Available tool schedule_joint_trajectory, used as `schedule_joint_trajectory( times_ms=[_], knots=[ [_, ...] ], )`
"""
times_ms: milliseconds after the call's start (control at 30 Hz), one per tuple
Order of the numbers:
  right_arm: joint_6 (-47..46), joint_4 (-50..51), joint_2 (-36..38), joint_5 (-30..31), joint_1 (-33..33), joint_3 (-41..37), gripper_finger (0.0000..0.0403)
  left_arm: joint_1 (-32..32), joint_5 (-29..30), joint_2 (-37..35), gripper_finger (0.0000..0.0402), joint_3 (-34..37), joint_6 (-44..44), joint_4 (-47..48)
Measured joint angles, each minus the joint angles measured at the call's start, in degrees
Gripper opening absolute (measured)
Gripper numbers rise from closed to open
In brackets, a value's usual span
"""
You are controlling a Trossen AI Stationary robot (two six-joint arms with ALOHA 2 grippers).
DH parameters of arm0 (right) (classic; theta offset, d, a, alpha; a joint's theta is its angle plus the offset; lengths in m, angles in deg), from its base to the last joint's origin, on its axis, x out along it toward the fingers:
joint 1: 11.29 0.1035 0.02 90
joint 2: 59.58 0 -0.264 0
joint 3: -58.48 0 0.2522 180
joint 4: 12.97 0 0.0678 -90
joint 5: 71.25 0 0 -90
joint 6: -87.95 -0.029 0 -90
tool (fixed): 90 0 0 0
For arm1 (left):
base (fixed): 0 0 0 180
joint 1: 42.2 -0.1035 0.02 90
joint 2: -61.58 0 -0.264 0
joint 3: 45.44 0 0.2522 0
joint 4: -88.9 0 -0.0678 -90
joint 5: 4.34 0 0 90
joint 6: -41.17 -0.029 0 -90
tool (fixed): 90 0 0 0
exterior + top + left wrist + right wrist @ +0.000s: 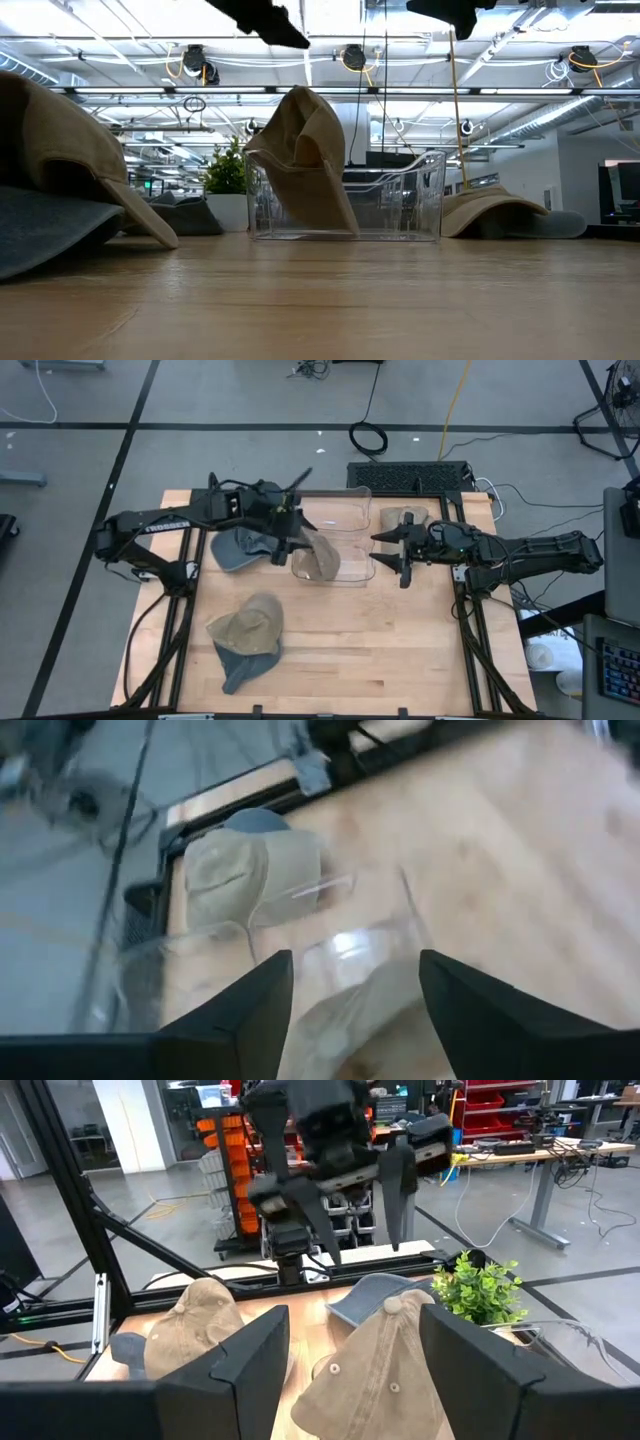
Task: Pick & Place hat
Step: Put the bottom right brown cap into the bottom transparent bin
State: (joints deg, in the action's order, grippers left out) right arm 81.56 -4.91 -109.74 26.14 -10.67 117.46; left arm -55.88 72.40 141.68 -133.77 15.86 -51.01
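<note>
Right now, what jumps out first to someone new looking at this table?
A tan hat draped over the rim of the clear bin at mid-table, half in and half out. The left gripper hangs open just above it, and the right gripper waits open beside the bin. More hats lie around: a tan and grey pile near the front, one grey hat at the left.

Grey floor [250,400] all around the wooden table [400,640], black cables [368,435] coiled just beyond it. Behind the table, ceiling lights [200,62] glow over a plant [226,170], with orange racks [215,1170] farther back.
</note>
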Motion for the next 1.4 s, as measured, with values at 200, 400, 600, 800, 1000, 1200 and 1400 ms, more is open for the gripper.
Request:
schedule_joint_trajectory(
  times_ms=[200,400,600,800,1000,1200,1400],
  knots=[
    [0.0,0.0,0.0,0.0,0.0,0.0,0.0212,4.0,6.1,0.1,0.0201,0.0,12.1,-7.4],
    [0.0,-1.3,0.0,0.0,0.0,0.0,0.0212,6.8,14.5,1.8,0.0177,0.0,16.8,-15.9],
    [2.7,-8.8,0.0,0.0,0.2,0.0,0.021,7.9,14.9,4.9,0.0156,0.0,19.5,-18.7],
    [2.8,-14.0,0.0,-0.1,0.2,0.0,0.0209,8.0,15.0,10.7,0.0148,0.0,20.1,-24.8],
    [2.6,-14.2,0.0,-0.2,0.2,0.0,0.0208,7.2,14.8,16.0,0.0147,0.0,21.6,-28.3],
    [2.6,-14.2,0.0,-0.2,0.2,0.0,0.0208,7.3,14.8,21.1,0.0154,0.0,23.6,-29.7],
    [2.6,-14.2,0.0,-0.2,0.2,0.0,0.0208,8.2,14.8,24.5,0.0156,0.0,27.4,-26.9]
  ],
)
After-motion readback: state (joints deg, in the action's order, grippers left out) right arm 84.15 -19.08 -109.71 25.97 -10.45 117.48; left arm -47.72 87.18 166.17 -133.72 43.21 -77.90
